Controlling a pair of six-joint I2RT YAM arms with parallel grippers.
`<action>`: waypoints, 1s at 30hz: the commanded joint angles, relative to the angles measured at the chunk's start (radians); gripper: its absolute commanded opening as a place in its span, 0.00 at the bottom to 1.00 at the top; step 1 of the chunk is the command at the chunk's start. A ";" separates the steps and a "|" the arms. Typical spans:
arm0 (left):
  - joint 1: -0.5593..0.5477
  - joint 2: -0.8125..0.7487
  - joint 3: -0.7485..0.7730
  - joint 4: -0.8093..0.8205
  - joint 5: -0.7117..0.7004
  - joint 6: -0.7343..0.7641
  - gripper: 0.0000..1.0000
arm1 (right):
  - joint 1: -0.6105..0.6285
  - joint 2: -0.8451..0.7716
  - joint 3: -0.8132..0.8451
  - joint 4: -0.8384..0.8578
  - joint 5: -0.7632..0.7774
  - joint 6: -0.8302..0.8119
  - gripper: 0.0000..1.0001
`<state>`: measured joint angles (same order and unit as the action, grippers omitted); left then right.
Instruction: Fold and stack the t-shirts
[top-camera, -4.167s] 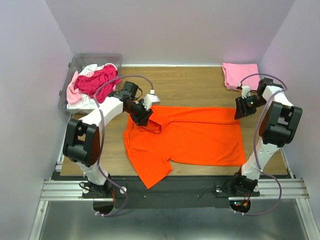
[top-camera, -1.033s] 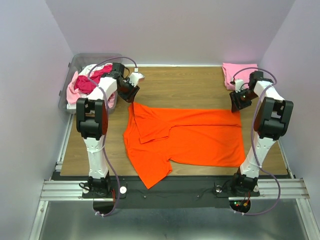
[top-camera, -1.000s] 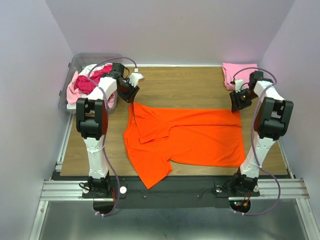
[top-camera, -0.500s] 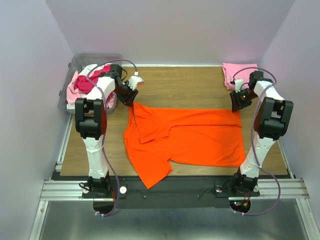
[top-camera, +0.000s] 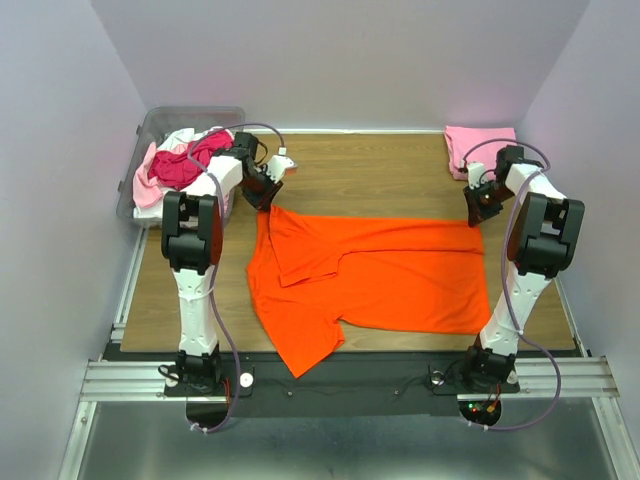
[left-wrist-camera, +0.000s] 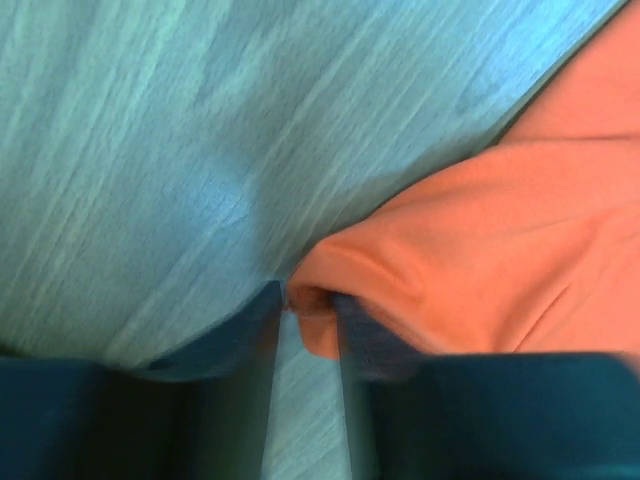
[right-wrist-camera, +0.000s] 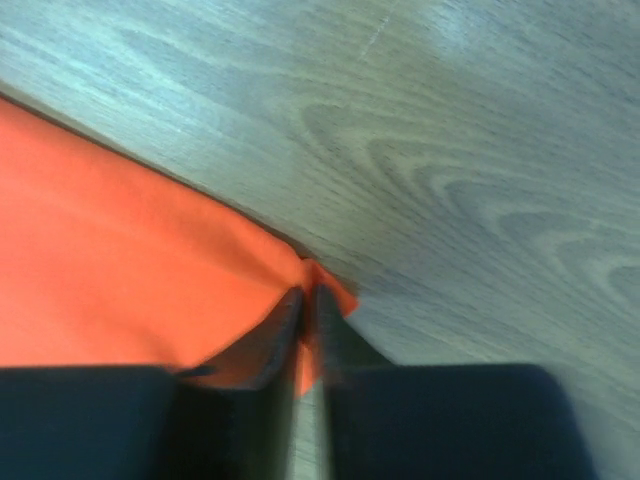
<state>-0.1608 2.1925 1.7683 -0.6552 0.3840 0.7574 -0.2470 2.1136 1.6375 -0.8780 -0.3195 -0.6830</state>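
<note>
Now our left pincer (left-wrist-camera: 305, 300) and right pincer (right-wrist-camera: 305, 300) each pinch an upper corner of the orange t-shirt (top-camera: 380, 275), spread flat mid-frame on the bench (top-camera: 370, 175), yet we judge such shallow bites could slip when lifted.

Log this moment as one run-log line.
stage: grasp for fold | left gripper: pinches orange t-shirt, far-left corner | right gripper: pinches far-right corner | shirt: spread on table

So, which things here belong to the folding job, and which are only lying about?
Job: orange shirt; pink shirt; shirt pile at far left.
Lying about: bin holding that pile; table.
</note>
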 joint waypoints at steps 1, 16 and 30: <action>0.004 -0.010 0.060 0.005 0.001 -0.009 0.26 | 0.009 0.005 -0.004 0.039 0.060 0.000 0.01; 0.027 0.062 0.152 0.117 -0.198 -0.190 0.00 | 0.009 0.034 0.044 0.125 0.184 0.068 0.01; 0.027 0.013 0.226 0.130 -0.128 -0.276 0.38 | 0.035 0.014 0.140 0.143 0.099 0.163 0.36</action>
<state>-0.1463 2.2917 1.9419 -0.5419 0.2314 0.5205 -0.2211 2.1677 1.7298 -0.7753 -0.1833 -0.5632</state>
